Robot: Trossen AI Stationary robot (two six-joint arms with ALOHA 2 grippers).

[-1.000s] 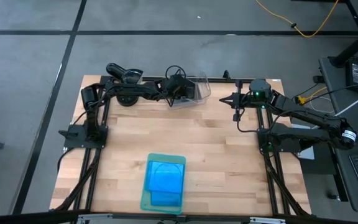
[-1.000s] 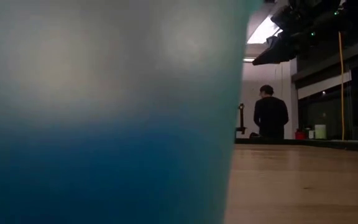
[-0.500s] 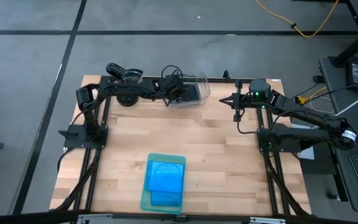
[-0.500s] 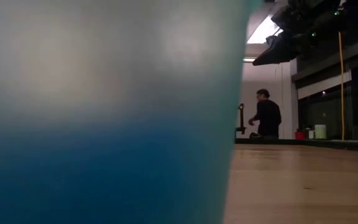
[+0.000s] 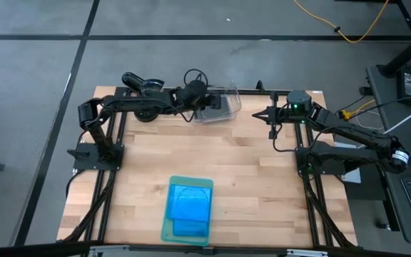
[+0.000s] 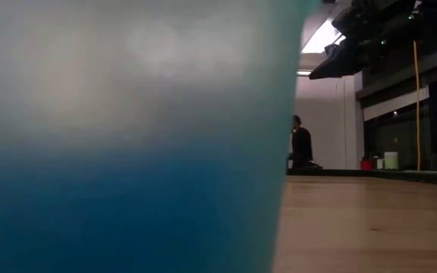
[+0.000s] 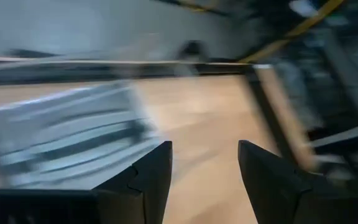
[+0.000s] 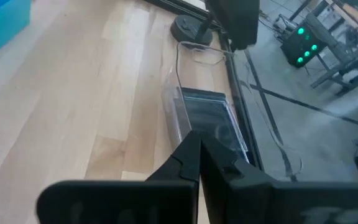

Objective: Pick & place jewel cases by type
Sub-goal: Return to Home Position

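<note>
Butcher-block table (image 5: 248,171); left end effector (image 7: 205,147) parted, empty, beside clear bin (image 5: 232,107); right end effector (image 8: 199,138) closed, empty.

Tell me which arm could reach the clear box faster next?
Probably the left: the left fingers hang open beside the clear box; the right fingers sit shut, farther off.

Open table middle (image 5: 248,160), clear bin (image 5: 235,102) far edge, tray (image 5: 167,230) of jewel cases (image 5: 190,203) near front, height unclear
</note>
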